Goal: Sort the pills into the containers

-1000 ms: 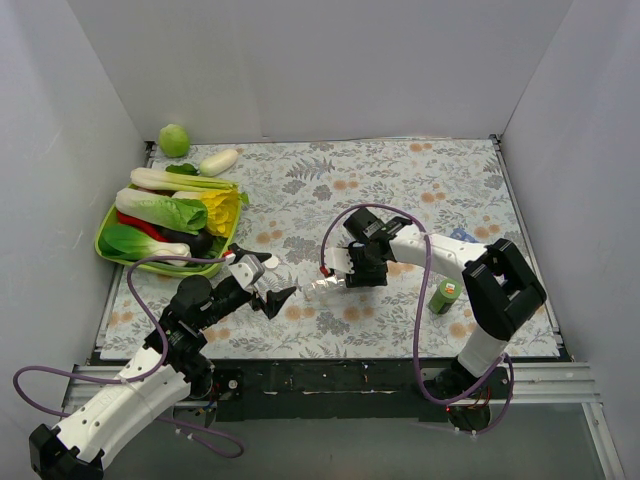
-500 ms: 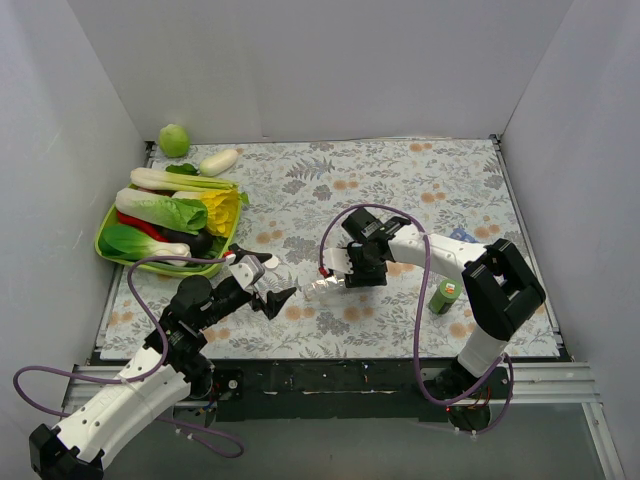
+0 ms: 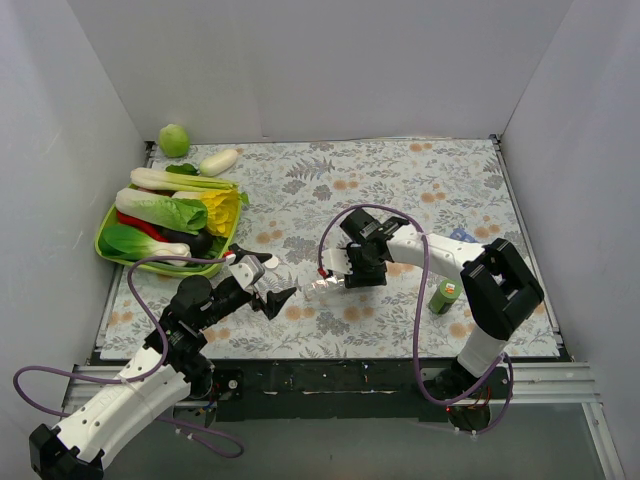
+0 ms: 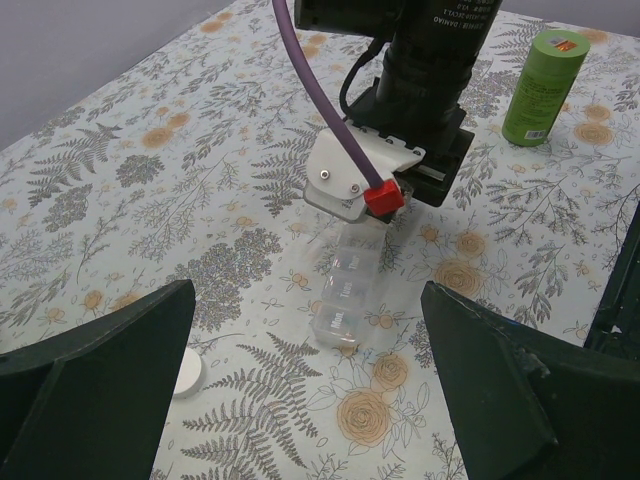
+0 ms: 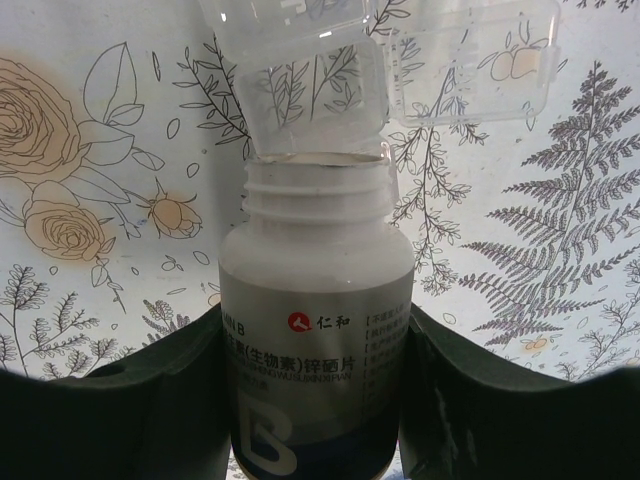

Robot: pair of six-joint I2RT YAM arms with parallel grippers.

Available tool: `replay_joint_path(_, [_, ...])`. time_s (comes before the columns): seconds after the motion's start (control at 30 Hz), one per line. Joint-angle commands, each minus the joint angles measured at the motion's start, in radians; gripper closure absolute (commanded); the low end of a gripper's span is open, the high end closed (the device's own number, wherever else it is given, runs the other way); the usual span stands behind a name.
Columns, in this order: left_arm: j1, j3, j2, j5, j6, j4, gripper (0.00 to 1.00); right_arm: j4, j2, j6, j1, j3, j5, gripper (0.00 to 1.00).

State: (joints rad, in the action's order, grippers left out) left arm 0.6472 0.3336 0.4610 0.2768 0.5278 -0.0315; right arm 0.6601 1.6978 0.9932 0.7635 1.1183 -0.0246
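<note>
Top external view: the clear pill box (image 3: 322, 287) lies on the flowered mat (image 3: 400, 190). The left gripper (image 3: 281, 297), spread wide, hangs just left of the box. The right gripper (image 3: 351, 274) sits just right of it, and a green bottle (image 3: 444, 296) stands well to the right.

Left wrist view: the pill box (image 4: 345, 300) lies between the spread fingers (image 4: 100, 370), with a white cap (image 4: 186, 372) near its lower left.

Right wrist view: the fingers (image 5: 130, 420) pinch an uncapped white bottle (image 5: 315, 340), its mouth just at the pill box (image 5: 310, 90).
</note>
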Motion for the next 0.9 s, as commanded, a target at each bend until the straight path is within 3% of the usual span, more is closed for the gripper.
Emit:
replay_joint_path(0.0, [-0.003, -0.007, -0.008, 0.013, -0.012, -0.021, 0.02, 0.036, 0.011, 0.002, 0.01, 0.051, 0.014, 0.97])
replay_joint_path(0.87, [-0.001, -0.008, -0.01, 0.021, -0.015, -0.021, 0.02, 0.062, 0.028, -0.004, 0.03, 0.069, 0.055, 0.97])
